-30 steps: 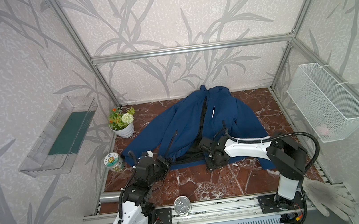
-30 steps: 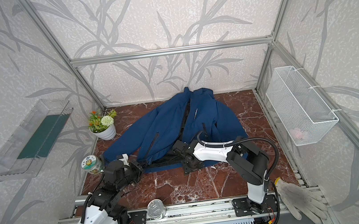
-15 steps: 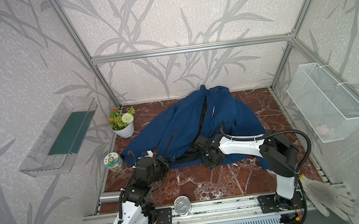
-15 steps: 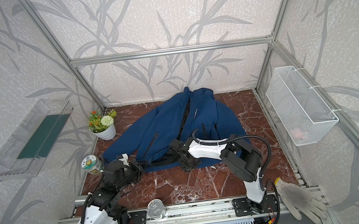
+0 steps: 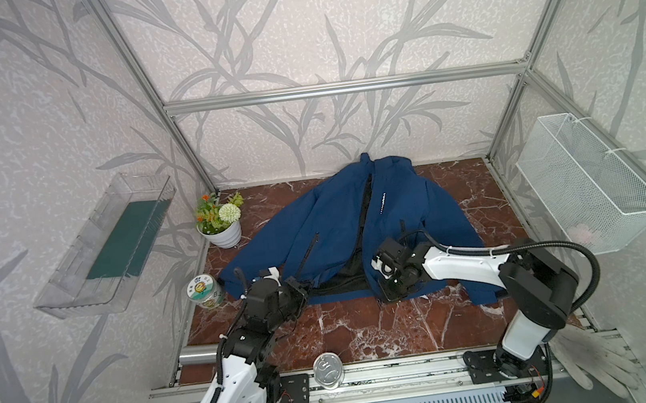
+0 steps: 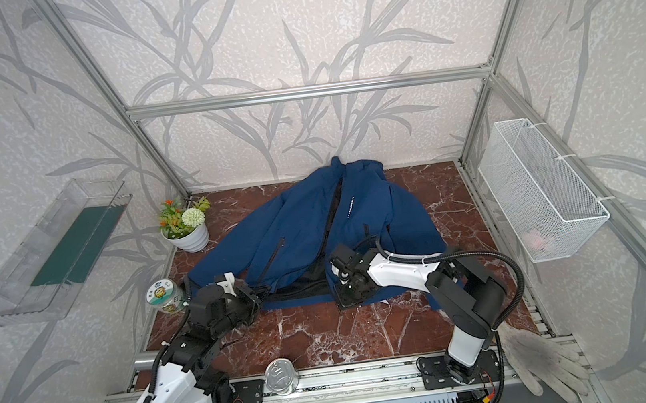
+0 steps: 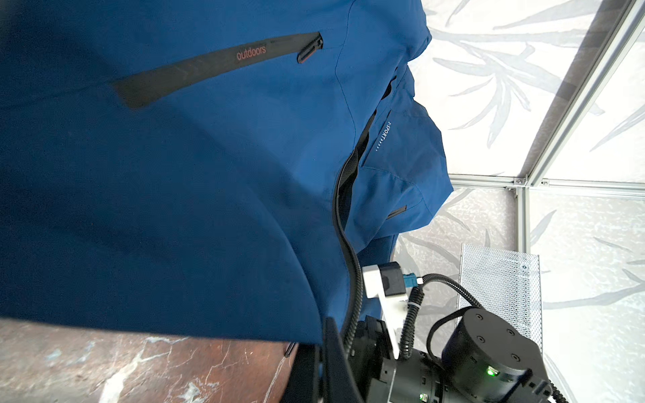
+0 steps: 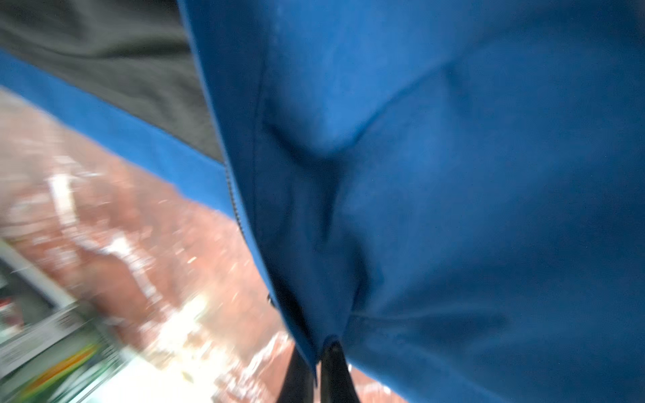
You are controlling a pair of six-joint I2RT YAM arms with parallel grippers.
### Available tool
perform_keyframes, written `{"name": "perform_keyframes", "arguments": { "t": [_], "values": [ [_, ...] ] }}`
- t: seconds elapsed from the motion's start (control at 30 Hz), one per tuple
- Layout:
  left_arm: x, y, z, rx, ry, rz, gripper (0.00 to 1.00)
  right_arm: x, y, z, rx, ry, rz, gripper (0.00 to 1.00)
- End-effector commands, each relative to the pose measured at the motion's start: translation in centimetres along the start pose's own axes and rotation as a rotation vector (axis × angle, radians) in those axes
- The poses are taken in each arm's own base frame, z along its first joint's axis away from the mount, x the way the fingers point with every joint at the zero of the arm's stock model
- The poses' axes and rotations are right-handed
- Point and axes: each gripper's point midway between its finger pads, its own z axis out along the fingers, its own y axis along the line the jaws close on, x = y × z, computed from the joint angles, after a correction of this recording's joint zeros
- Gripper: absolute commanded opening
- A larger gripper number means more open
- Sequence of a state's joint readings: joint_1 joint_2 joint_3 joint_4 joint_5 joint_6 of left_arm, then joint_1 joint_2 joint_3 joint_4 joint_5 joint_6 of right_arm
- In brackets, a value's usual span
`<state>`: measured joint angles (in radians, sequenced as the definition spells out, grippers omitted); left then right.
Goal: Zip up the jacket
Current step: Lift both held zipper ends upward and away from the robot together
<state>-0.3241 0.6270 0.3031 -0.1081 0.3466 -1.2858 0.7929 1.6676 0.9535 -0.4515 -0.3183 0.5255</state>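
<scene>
The navy jacket (image 5: pixel 327 218) (image 6: pixel 294 222) lies unzipped on the marble table, its collar at the back and its black lining (image 5: pixel 343 279) showing between the front panels. My left gripper (image 5: pixel 302 293) (image 6: pixel 257 299) is shut on the bottom hem of the left panel, beside the black front zipper edge (image 7: pixel 350 251). In the left wrist view the gripper (image 7: pixel 321 345) pinches blue fabric (image 7: pixel 209 174). My right gripper (image 5: pixel 387 291) (image 6: pixel 343 294) is shut on the right panel's lower hem. In the blurred right wrist view this gripper (image 8: pixel 317 352) holds a bunched fold (image 8: pixel 419 174) near the zipper teeth (image 8: pixel 232 195).
A white flower pot (image 5: pixel 220 227) and a labelled can (image 5: pixel 205 293) stand at the table's left edge. A silver can (image 5: pixel 327 370) and a metal cylinder (image 5: pixel 196 356) lie by the front rail. A wire basket (image 5: pixel 586 178) hangs on the right wall, a clear tray (image 5: pixel 109 245) on the left, and a glove (image 5: pixel 592 358) lies front right.
The right gripper's jaws have closed on the jacket's hem. The right arm shifted a little left, then back right. The left arm has kept its hold and place.
</scene>
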Motion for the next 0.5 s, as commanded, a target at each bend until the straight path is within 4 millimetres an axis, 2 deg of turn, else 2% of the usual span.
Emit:
{"name": "perform_keyframes", "arguments": {
  "t": [0.0,0.23,0.37,0.47],
  "values": [
    [-0.6,-4.6,-0.5,0.115,-0.008,0.038,0.0,-1.3,3.7,-2.5,-0.199,-0.054,-0.045,0.0],
    [0.3,-9.2,0.4,0.219,0.011,0.1,0.0,-1.9,6.7,-5.0,-0.406,-0.125,-0.094,0.0],
    [0.8,-13.0,0.4,0.345,-0.026,0.173,0.0,-2.9,8.6,-8.1,-0.5,-0.263,-0.189,0.0],
    [0.1,-16.3,-0.6,0.469,-0.088,0.206,0.0,-3.6,9.2,-10.5,-0.515,-0.378,-0.243,0.0]
  ]
}}
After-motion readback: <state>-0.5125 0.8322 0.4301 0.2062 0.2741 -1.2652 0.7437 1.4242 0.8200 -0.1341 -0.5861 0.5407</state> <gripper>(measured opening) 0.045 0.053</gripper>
